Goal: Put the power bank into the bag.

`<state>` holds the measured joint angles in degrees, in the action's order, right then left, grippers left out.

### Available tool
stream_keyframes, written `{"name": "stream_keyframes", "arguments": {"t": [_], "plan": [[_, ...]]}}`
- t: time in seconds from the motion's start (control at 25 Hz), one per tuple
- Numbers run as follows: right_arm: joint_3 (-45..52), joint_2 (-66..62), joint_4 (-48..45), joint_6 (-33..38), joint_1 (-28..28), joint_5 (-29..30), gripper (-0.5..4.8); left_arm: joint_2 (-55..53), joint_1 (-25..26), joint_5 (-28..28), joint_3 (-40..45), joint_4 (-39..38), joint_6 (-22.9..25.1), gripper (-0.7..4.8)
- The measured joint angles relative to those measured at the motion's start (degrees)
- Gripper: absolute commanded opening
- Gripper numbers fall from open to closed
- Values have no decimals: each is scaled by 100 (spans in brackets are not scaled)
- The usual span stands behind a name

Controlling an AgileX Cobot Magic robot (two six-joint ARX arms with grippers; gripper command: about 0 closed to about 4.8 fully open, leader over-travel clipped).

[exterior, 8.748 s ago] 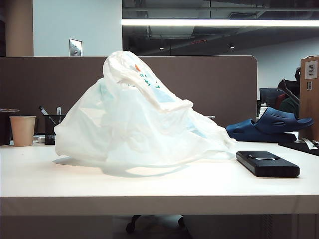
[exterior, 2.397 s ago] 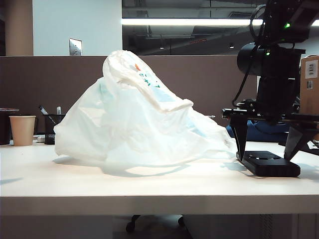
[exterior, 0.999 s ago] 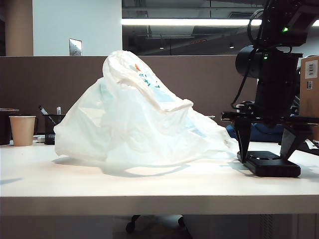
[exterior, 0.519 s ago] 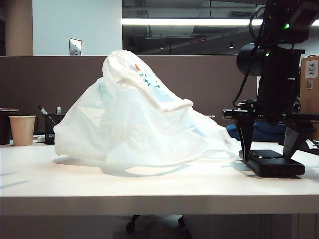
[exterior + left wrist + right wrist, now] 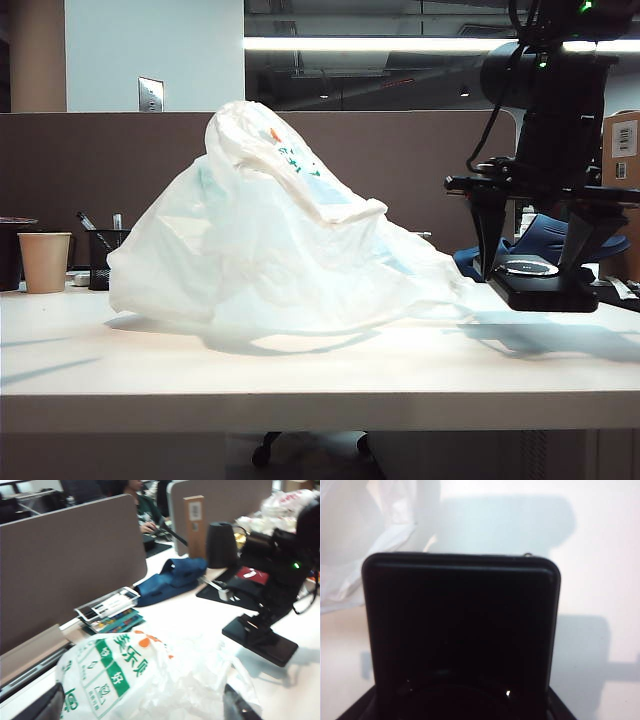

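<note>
- Office partitions in brown close off the back of the white table [image 5: 300, 375] I am working over, with a ceiling light strip running above them.
- At the table's far left edge I see a paper cup [image 5: 46, 262] and a black mesh pen holder [image 5: 108, 257].
- My bag [image 5: 280, 235] sits heaped at the middle of the table, thin and translucent white; the left wrist view shows green panels with white printed characters and an orange mark on it, but I cannot read the characters for certain.
- My right gripper [image 5: 532, 262] is on the right side of the table, its fingers clamped on the long sides of the power bank [image 5: 540, 285], which hangs clear of the surface with its shadow on the table beneath; the oval mark shows on its top face.
- From the right wrist view the power bank [image 5: 460, 630] fills the frame, with a fold of the bag at the corner beyond it.
- My left gripper [image 5: 142, 707] is off to the left of the bag, its two dark fingertips [image 5: 47, 707] spread wide apart with nothing between them.
- Behind the right gripper lie a dark blue clog [image 5: 545, 245] and a cardboard box [image 5: 622, 190] bearing a barcode label, too small to read.
</note>
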<state>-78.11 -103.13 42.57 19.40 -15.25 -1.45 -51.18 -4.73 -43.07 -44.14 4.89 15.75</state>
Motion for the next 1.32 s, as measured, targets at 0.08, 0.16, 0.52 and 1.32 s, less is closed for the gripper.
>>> {"name": "stream_keyframes", "arguments": {"t": [0.08,0.16,0.52,1.32], "plan": [[-63,0,55,-17,4,0,148,-177,-118,-13,-105,-17,109,404],[-164,-2,129,-22,0,13,148,-365,-212,-33,-262,-48,210,404],[-671,0,376,-138,-4,52,148,-1449,-623,-26,-1473,-334,402,404],[-1084,4,654,-286,0,723,148,-3792,-2546,2579,-3191,-2389,2629,404]]}}
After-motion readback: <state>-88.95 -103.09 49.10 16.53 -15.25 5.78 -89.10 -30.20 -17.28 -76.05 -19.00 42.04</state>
